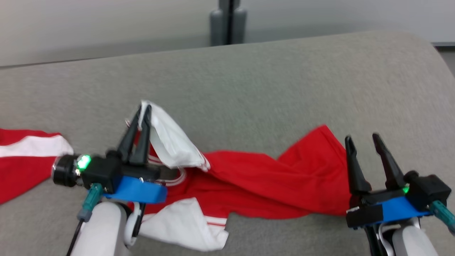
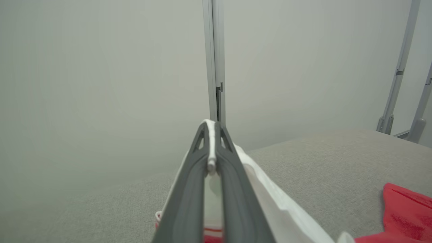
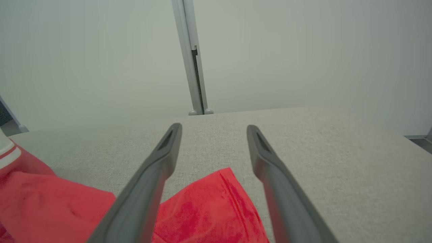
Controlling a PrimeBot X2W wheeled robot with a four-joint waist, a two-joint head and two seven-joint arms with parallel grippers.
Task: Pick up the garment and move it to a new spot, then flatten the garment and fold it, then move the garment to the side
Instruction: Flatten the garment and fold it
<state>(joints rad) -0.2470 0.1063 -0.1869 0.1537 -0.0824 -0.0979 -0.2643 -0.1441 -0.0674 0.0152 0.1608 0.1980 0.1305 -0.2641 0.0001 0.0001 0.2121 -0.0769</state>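
There are two garments (image 1: 270, 177) here, one red with white panels and thin striped trim, lying crumpled on one grey padded surface (image 1: 249, 78), and two grippers work over it, each with two long dark fingers. The left gripper (image 1: 144, 108) has its fingers pressed together, with a white fold of the garment pinched between the tips and lifted clear of the surface. From those tips the white cloth drapes down and away on the side toward the other gripper, and joins the red body that lies below and beside the fingers. In the left wrist view the same gripper (image 2: 211, 123) shows a narrow white edge of cloth running up between its fingers (image 2: 184, 202), which meet on it near the tips. A red and white garment lies on the outer side of the left gripper; it is separate from the held one. The right gripper (image 1: 362, 138) stands with its fingers spread wide and nothing between them. In the right wrist view, a red corner of the garment (image 3: 209, 209) lies under the gap between its fingers (image 3: 152, 182), whose tips point over bare grey padding beyond; they do not touch the cloth. One grey post (image 1: 228, 21) stands behind the surface, beyond both sets of fingertips.
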